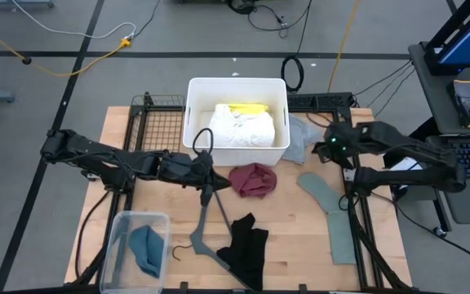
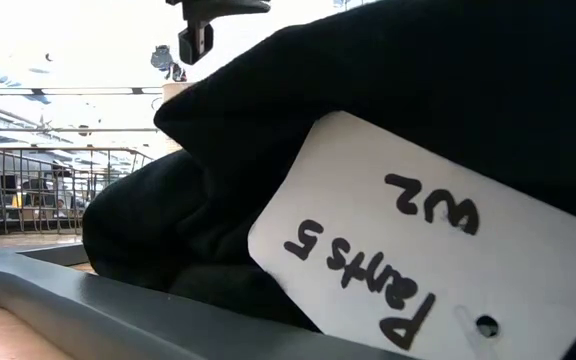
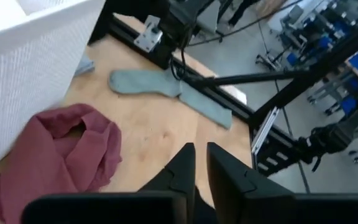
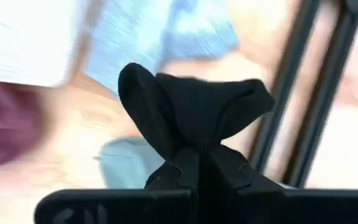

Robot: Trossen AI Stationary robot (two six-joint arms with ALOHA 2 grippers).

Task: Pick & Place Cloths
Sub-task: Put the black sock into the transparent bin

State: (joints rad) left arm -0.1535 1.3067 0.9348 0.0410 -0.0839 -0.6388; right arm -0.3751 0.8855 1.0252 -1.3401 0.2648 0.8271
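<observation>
My left gripper (image 1: pixel 209 175) (image 3: pixel 199 163) is shut and holds nothing I can see. It hovers left of the maroon cloth (image 1: pixel 253 180) (image 3: pixel 55 155), just above the thin grey hanger's (image 1: pixel 202 216) far end. My right gripper (image 1: pixel 326 147) (image 4: pixel 194 155) is shut on a small black wad (image 4: pixel 191 102), near the pale grey cloth (image 1: pixel 300 137). White (image 1: pixel 243 126) and yellow (image 1: pixel 247 107) cloths lie in the white bin (image 1: pixel 192 114). A black cloth (image 1: pixel 247 245) (image 2: pixel 388 90) with a white tag (image 2: pixel 418 250) lies near the front. A sage-green cloth (image 1: pixel 333 214) (image 3: pixel 166 87) lies right of it. My right gripper pinches a small black wad, seemingly cloth, between its two fingers by the wad's narrow waist (image 4: pixel 194 146). The wad bulges out in two lobes beyond the fingertips. Which thing the wad belongs to, I cannot tell.
A clear tub (image 1: pixel 137 245) at the front left holds the teal-blue cloth (image 1: pixel 145 249). A black wire rack (image 1: pixel 157 122) stands left of the bin. The hanger's grey bar (image 2: pixel 88 310) runs close along the black cloth. Black frame rails (image 1: pixel 357 237) run along the table's right side.
</observation>
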